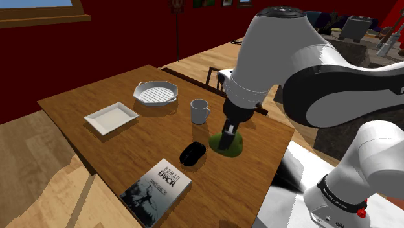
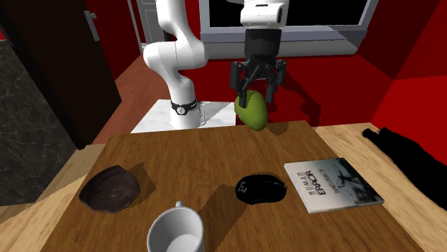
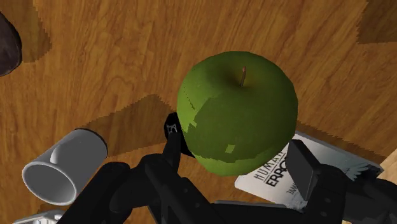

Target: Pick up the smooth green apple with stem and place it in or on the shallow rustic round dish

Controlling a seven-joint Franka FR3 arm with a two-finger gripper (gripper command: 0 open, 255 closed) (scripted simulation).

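One apple (image 3: 238, 102) in claw (image 3: 238, 153) | dish (image 3: 7, 48) mostly cut off, wrist view

Visitor: What's the room like where you work?

Me: Deep red walls (image 1: 103, 39) all round, and a pale plank floor (image 1: 39, 175) under my brown wooden table (image 1: 71, 107). The light is hard, and shadows on the tabletop have sharp edges.

Visitor: Any windows?

Me: Two that I see. One window (image 1: 39, 10), wooden-framed, shows blue, up at the shoulder view's left. The other window (image 2: 322, 18), pale-framed on the far wall of the second exterior view, holds only a black area.

Visitor: And furniture?

Me: What looks like a dark door (image 2: 97, 68) beside a dark marbled slab (image 2: 29, 107) — both at the second exterior view's left. Near that door the floor is reddish-brown.
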